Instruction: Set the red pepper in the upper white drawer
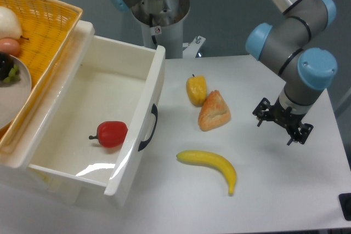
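Note:
The red pepper lies on its side on the floor of the upper white drawer, which is pulled open with its black handle facing the table. My gripper hangs over the right part of the table, far from the drawer. Its fingers are spread open and hold nothing.
A yellow-orange pepper, a bread wedge and a banana lie between drawer and gripper. A yellow wicker basket with food and a plate sits on top at the far left. The arm's base stands behind the table.

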`<control>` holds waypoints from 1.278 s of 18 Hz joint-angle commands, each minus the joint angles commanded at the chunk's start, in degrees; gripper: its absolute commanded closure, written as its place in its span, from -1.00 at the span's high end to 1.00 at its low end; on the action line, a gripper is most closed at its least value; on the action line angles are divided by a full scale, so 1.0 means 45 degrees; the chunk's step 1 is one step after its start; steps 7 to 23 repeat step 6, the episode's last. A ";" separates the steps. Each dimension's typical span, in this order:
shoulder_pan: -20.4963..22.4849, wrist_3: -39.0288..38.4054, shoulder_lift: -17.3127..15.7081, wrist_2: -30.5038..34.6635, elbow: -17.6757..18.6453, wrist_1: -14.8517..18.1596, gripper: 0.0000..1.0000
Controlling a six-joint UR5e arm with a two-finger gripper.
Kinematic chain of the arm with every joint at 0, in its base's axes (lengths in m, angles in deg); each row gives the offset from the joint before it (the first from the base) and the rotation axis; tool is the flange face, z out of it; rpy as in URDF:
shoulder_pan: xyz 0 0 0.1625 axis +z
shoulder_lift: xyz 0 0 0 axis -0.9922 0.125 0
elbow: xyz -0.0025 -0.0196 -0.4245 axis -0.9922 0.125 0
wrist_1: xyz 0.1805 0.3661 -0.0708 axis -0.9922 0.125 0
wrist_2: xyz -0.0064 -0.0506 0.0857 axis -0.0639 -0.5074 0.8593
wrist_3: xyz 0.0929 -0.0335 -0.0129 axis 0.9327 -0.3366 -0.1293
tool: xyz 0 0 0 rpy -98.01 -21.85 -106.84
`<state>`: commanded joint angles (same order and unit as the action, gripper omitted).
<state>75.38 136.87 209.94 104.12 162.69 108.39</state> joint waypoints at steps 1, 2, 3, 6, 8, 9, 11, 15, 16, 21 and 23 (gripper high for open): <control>0.0000 0.0022 0.0020 0.0019 0.0000 0.0000 1.00; -0.0019 -0.0056 0.0078 0.0020 -0.0019 0.0000 1.00; -0.0020 -0.0037 0.0079 0.0020 -0.0020 -0.0019 1.00; -0.0020 0.0041 0.0098 0.0020 -0.0059 -0.0020 1.00; -0.0020 0.0041 0.0098 0.0020 -0.0059 -0.0020 1.00; -0.0020 0.0041 0.0098 0.0020 -0.0059 -0.0020 1.00; -0.0020 0.0041 0.0098 0.0020 -0.0059 -0.0020 1.00; -0.0020 0.0041 0.0098 0.0020 -0.0059 -0.0020 1.00; -0.0020 0.0041 0.0098 0.0020 -0.0059 -0.0020 1.00; -0.0020 0.0041 0.0098 0.0020 -0.0059 -0.0020 1.00; -0.0020 0.0041 0.0098 0.0020 -0.0059 -0.0020 1.00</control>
